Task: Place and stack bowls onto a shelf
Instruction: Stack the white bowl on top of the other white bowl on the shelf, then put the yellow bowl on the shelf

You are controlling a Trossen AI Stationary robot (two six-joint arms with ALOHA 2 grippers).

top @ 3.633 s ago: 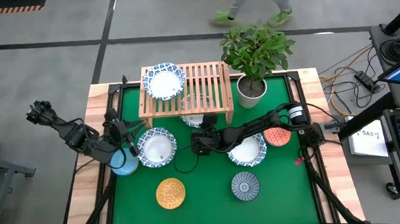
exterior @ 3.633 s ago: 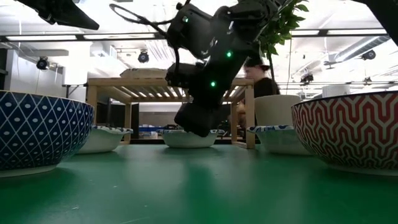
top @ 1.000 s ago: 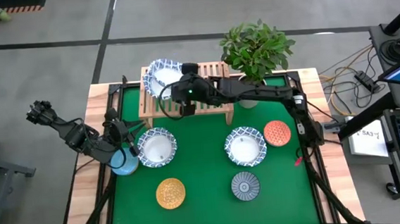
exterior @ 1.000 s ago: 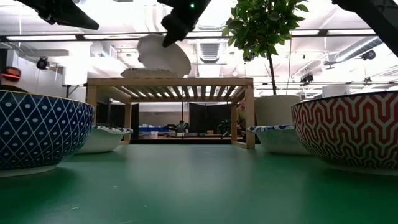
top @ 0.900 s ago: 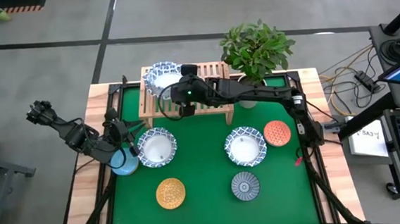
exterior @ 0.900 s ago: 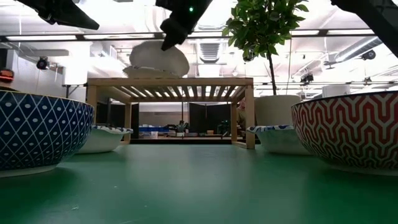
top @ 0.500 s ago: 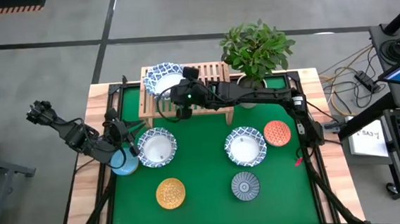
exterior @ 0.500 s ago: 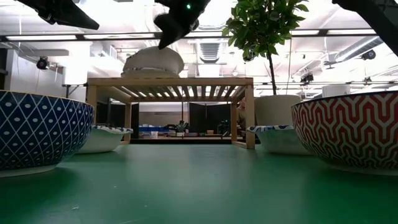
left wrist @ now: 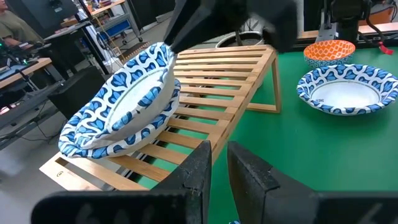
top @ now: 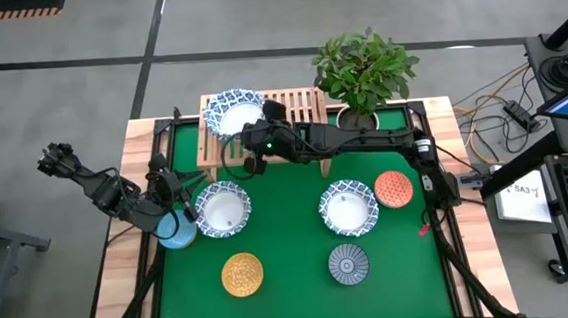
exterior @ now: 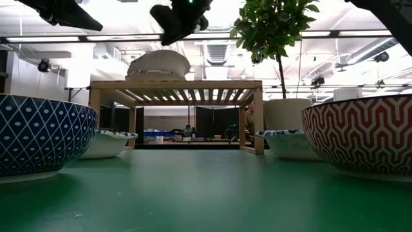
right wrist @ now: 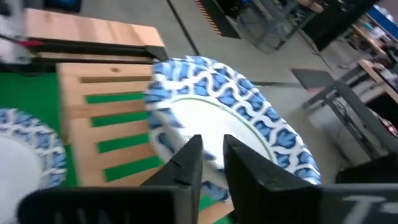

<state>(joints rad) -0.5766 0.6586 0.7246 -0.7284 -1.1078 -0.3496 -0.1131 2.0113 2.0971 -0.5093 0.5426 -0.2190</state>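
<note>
Table [top: 302,278]: green mat, wooden border.
Shelf [top: 301,113]: far side of the mat; potted plant [top: 363,68] just beside its right end.
Stacked bowls [top: 235,111]: two blue-rimmed white ones nested on the shelf's left end.
Loose bowls: white [top: 222,207], white [top: 348,207], orange-red [top: 394,188], mustard [top: 242,273], grey-blue [top: 348,264], light-blue [top: 176,233].
Right gripper [top: 253,151]: over the shelf's front edge beside the stack, fingers narrowly parted, empty.
Left gripper [top: 189,212]: by the left white bowl, narrow gap, empty.

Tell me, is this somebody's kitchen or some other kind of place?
Likely a robot lab or workshop, not a kitchen: a green table with two robot arms, cables on a grey floor, and desks with screens behind.
</note>
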